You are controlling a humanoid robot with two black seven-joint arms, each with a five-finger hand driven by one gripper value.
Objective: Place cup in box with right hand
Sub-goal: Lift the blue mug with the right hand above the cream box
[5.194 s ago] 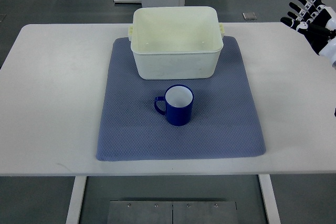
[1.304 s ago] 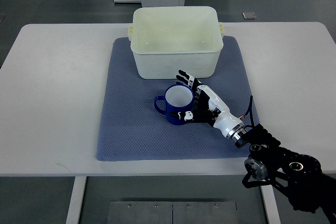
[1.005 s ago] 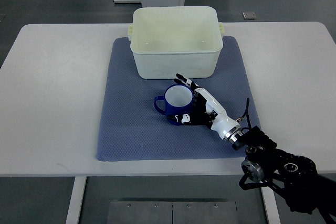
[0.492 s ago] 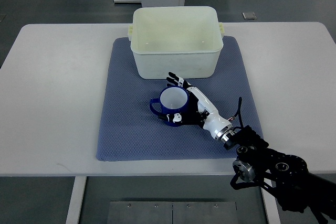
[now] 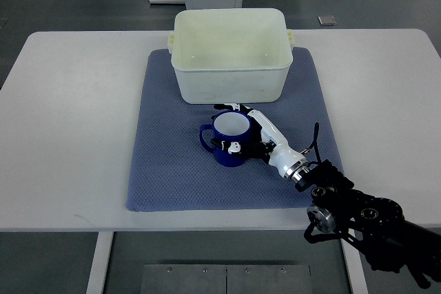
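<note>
A blue cup point(image 5: 228, 140) with a white inside stands upright on the blue-grey mat point(image 5: 172, 170), its handle pointing left. My right hand point(image 5: 246, 133) has its fingers wrapped around the cup's right side, with the thumb on the near wall and the other fingers on the far rim. The arm runs in from the lower right. A cream plastic box point(image 5: 229, 53) sits open at the back of the mat, just behind the cup, with nothing inside. The left arm does not show.
The mat lies in the middle of a white table point(image 5: 69, 115). The table's front edge runs just below the mat. My arm's black joint housing point(image 5: 358, 222) hangs over the front right edge.
My right hand came in from the far right, reached the cup and closed around it. Over the last second the cup shifted slightly left with the hand.
</note>
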